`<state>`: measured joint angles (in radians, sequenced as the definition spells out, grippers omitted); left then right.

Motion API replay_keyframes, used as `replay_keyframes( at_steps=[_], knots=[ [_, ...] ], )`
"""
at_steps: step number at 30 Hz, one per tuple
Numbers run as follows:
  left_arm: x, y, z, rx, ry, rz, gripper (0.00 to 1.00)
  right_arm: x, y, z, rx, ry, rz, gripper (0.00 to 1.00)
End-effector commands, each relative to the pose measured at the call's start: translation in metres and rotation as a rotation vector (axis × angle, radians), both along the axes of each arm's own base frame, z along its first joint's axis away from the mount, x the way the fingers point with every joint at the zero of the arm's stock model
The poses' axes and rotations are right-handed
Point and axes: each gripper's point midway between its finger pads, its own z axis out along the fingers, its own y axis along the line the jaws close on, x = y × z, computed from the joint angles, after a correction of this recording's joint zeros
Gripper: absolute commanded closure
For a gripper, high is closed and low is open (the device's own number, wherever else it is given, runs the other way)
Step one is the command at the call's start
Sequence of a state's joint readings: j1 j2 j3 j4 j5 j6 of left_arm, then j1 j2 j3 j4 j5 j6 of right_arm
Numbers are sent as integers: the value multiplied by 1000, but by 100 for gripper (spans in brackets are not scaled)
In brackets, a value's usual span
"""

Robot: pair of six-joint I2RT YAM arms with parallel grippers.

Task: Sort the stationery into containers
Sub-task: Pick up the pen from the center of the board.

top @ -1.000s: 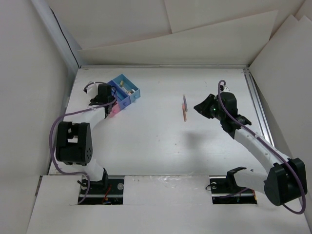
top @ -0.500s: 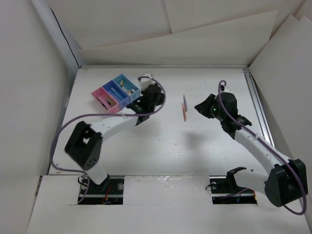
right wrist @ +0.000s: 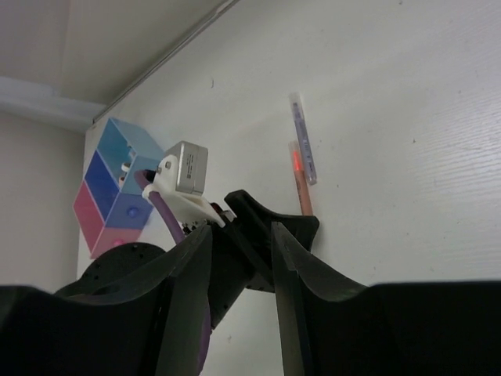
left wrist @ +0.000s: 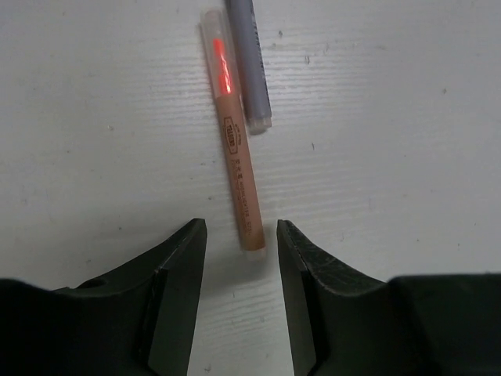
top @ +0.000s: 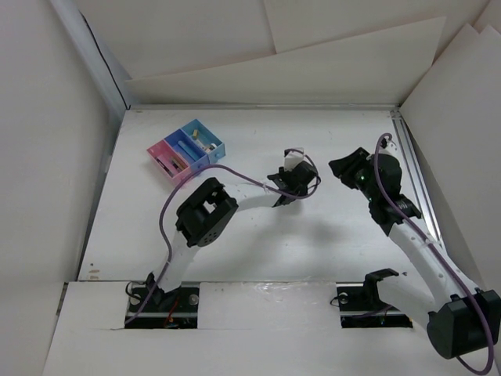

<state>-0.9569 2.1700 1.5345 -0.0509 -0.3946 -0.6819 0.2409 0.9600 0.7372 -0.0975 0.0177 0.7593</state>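
Observation:
An orange pen [left wrist: 235,149] and a grey pen [left wrist: 250,63] lie side by side on the white table. My left gripper [left wrist: 239,233] is open just above them, and the near end of the orange pen lies between its fingertips without touching them. In the top view the left gripper [top: 294,186] covers both pens. My right gripper [top: 338,167] is open and empty, just right of the left one. The right wrist view shows both pens, orange [right wrist: 301,192] and grey [right wrist: 303,149]. The containers [top: 186,150], one pink and two blue, stand at the far left with small items inside.
The left arm [top: 235,200] stretches across the middle of the table, its purple cable looping above it. A metal rail [top: 412,168] runs along the right edge. White walls close the table in on three sides.
My left arm has swung from the containers rightward across the table and now hangs over the pens. My right gripper has drawn back a little to the right.

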Motion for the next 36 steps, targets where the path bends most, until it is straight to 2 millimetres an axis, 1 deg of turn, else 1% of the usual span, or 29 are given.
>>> replay_keyframes(
  at_steps=[1,2,3,4,6,8,9,10,12,14,15,16,17,20,21,22,23,24,25,26,27,28,29,31,32,33,34,35,36],
  knots=[
    [13,-10,23,-41,-26,15,62,1,4,6,20,-22,22,57],
    [16,-9,23,-29,-31,26,62,0,5,6,23,-21,33,59],
    [19,-5,16,-4,-36,44,63,1,7,5,25,-20,41,60],
    [19,-6,14,3,-32,44,63,0,9,5,29,-19,53,60],
    [21,-3,7,26,-33,56,64,0,9,5,29,-19,53,64],
    [21,0,-4,58,-23,64,71,0,9,5,29,-19,53,65],
    [23,1,-1,65,-27,70,77,0,9,5,29,-19,53,67],
    [23,7,-2,86,-28,93,82,0,9,5,29,-19,53,67],
    [21,16,-10,116,-28,106,86,0,9,5,29,-19,53,67],
    [20,27,-3,138,-47,129,90,0,9,5,29,-19,53,68],
    [17,36,-8,162,-47,138,91,0,9,5,29,-19,53,68],
    [17,40,-11,178,-49,146,97,0,9,5,29,-19,53,68],
    [18,45,-7,180,-65,167,100,0,9,5,29,-19,53,68],
    [12,64,-3,207,-78,211,100,0,9,5,29,-19,53,68],
    [10,67,11,188,-89,213,100,0,9,5,29,-19,53,68],
    [5,73,11,182,-88,219,100,0,9,5,29,-19,53,68],
    [7,79,20,164,-97,230,100,-1,11,5,32,-19,62,68],
    [7,79,31,132,-115,233,100,1,11,2,30,-10,62,68],
    [8,92,52,95,-136,255,100,1,11,4,32,-19,62,68],
    [15,106,63,66,-145,283,100,1,11,4,32,-19,62,68],
    [18,114,74,34,-155,298,100,2,12,1,30,-10,62,68],
    [24,122,107,-53,-196,317,100,2,13,1,33,-9,70,68],
    [30,149,106,-63,-194,360,100,2,13,1,33,-9,71,68],
    [38,170,127,-148,-229,393,100,2,13,1,33,-9,71,68],
    [35,189,139,-180,-250,416,100,2,13,1,33,-9,71,68],
    [43,214,145,-194,-265,467,100,2,13,1,33,-9,71,68],
    [44,225,149,-223,-270,495,100,2,13,1,33,-9,71,68],
    [45,238,161,-256,-298,516,100,2,13,1,33,-9,71,68],
    [48,265,152,-251,-295,582,100,2,13,1,33,-9,71,68]
  ],
)
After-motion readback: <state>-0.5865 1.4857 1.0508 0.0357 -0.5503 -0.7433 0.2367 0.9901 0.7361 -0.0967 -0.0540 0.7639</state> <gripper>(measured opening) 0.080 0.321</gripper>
